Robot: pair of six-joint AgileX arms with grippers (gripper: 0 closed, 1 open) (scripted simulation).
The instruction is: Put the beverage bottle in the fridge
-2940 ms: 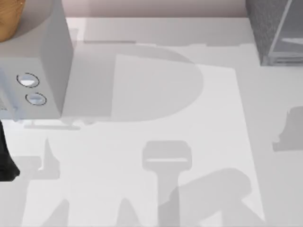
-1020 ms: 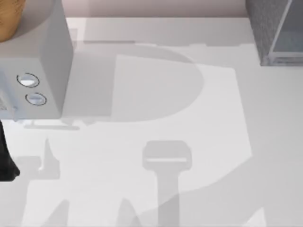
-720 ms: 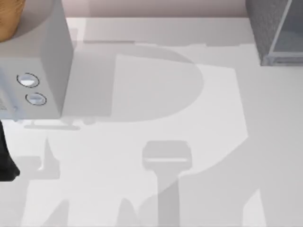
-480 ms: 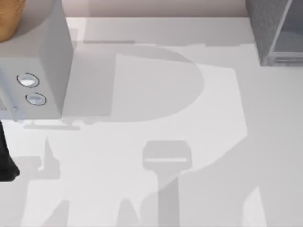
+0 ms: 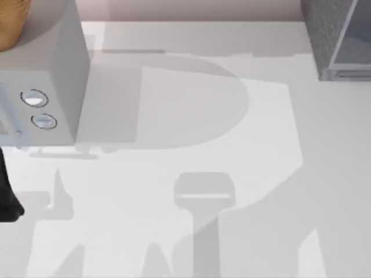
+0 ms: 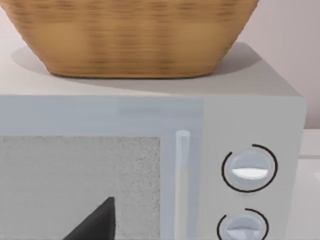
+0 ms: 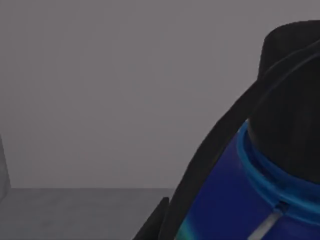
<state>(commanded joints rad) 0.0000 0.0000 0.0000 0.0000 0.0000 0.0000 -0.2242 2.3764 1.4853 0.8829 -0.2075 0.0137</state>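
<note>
A: Blue bottle (image 7: pixel 235 200) hard by right pincer (image 7: pixel 159 222), cap tilted up, grey wall behind: probably inside fridge (image 5: pixel 327 35).
B: Gripped or loose?
A: Cannot tell. Left pincer (image 6: pixel 97 220) idle before microwave (image 6: pixel 210 120), likewise unclear.

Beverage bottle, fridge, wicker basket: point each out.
beverage bottle (image 7: pixel 225 200): right wrist view, on its dark blue shoulder below the black cap.
fridge (image 5: pixel 322 35): top view, on its dark speckled side wall.
wicker basket (image 6: pixel 135 40): left wrist view, on its woven wall.

You see your left arm (image 5: pixel 7 197) as plain matte black; the left claw's fingertip (image 6: pixel 95 222) is a dark charcoal wedge, smooth and unmarked.
</note>
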